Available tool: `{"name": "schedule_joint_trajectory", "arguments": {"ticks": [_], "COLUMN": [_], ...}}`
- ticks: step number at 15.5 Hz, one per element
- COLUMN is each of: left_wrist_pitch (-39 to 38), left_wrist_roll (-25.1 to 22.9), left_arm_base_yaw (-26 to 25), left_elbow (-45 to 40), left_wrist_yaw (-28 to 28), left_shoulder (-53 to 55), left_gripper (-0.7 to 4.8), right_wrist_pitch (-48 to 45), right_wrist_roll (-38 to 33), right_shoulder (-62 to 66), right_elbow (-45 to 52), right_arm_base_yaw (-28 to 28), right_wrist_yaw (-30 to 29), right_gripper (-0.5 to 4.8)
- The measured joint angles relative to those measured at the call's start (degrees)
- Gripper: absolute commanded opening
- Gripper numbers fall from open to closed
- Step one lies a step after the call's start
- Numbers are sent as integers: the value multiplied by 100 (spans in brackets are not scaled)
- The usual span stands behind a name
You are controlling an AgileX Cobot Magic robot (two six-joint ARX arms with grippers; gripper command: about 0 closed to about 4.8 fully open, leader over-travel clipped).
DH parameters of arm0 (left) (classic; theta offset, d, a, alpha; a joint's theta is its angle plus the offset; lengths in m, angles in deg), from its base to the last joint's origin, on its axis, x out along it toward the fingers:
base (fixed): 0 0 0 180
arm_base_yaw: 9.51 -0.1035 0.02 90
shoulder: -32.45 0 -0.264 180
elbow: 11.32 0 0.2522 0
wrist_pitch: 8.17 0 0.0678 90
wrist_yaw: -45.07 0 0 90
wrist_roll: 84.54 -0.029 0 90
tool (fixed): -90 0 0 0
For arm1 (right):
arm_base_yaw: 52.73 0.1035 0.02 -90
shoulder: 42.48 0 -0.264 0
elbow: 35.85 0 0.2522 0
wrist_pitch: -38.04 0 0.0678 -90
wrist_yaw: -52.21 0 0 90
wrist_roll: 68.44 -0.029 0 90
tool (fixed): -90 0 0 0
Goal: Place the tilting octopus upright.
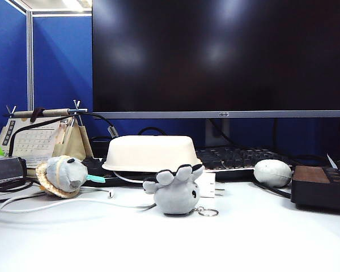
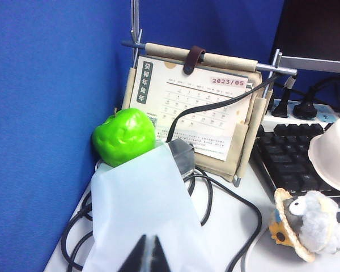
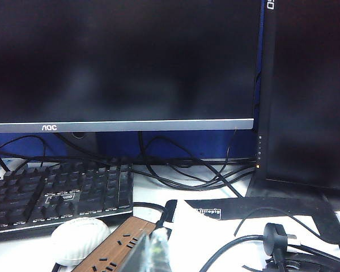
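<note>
Exterior view shows the octopus [image 1: 175, 191] upside down in the middle of the white table [image 1: 260, 238], legs up, keyring [image 1: 207, 212] beside it. The left end effector [image 2: 149, 255] is pinched together far left, near the green apple [image 2: 124, 136]. The right end effector [image 3: 157, 249] is shut too, over the power strip [image 3: 116, 246]. Grab the soft body, not the ring. Cables clutter the table.

Exterior camera sits low at the table [image 1: 170, 243] edge, close in, facing the monitor [image 1: 221, 54] head-on. Left wrist view looks at the calendar [image 2: 195, 107] corner; right wrist view faces the monitor's right end. All three catch the keyboard [image 1: 238, 157].
</note>
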Motion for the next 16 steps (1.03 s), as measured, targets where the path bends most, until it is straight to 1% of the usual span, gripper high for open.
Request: {"name": "schedule_joint_trajectory", "arguments": {"ticks": [7,8,10,11,12,13,14,16], "left_wrist_pitch": [2,55,662,994,1158,1119,907,149], "left_wrist_roll": [0,157,909,1174,1359,1482,1506,1414], "left_arm_base_yaw": [0,0,0,-2,0,0,0,-2], "left_elbow": [0,0,2,17,105,463,861,1593], "left_wrist_yaw": [0,4,103,313,621,968,1023,1027], "left_shoulder": [0,0,0,0,0,0,0,2], "left_gripper": [-5,-5,-5,-5,-5,-5,-5,-5], "right_wrist_pitch": [0,-17,-299,-367,-376,-376,-83,811], "right_wrist_roll": [-2,0,-26,-184,-391,-739,-979,-1060], "right_shoulder": [0,0,0,2,2,0,2,52], "right_elbow": [0,0,-31,-164,-380,-719,-1141,-2159], "right_arm_base_yaw": [0,0,0,2,2,2,0,2], "right_wrist_yaw": [0,-2,-26,-42,-44,-70,-223,-498], "right_gripper": [-1,-1,-1,-1,-1,-1,-1,-1]}}
